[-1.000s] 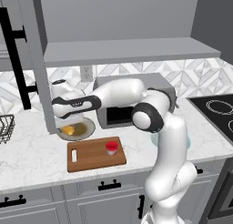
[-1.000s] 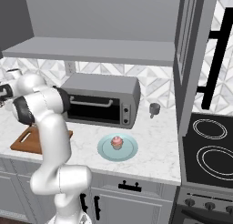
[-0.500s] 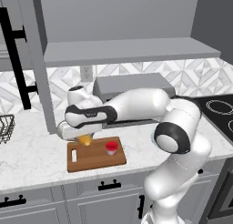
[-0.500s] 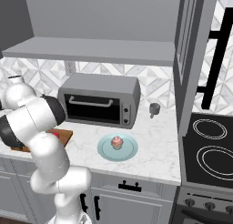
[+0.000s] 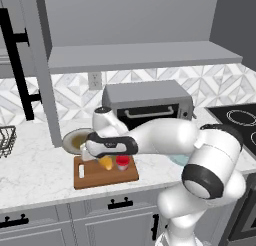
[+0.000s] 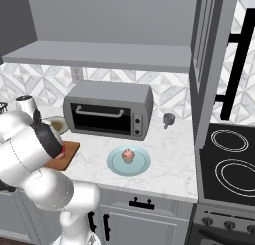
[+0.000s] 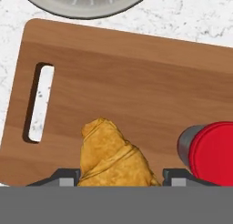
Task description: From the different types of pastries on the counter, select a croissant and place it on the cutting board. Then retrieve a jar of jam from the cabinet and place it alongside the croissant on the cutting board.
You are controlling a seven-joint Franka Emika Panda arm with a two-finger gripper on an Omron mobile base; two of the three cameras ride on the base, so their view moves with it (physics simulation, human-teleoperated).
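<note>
Fingers: my gripper [image 7: 117, 178] has the croissant [image 7: 113, 155] pinched between its two tips, one dark tip showing at either side of the pastry.
What changed: a second ago I was over the plate [image 5: 76, 139] behind the board with the croissant still there; now my arm has swung forward and the croissant hangs over the cutting board [image 7: 136, 82].
Croissant: low over the board's middle, just beside the jar of jam [image 7: 214, 150]; I cannot tell whether it touches the wood yet.
Jar: already standing on the board, to the croissant's side.
Cupcake: on its blue plate on the counter [image 6: 164, 164], well apart, untouched.
Meaning: I judge only the release is left, then both things lie together.
</note>
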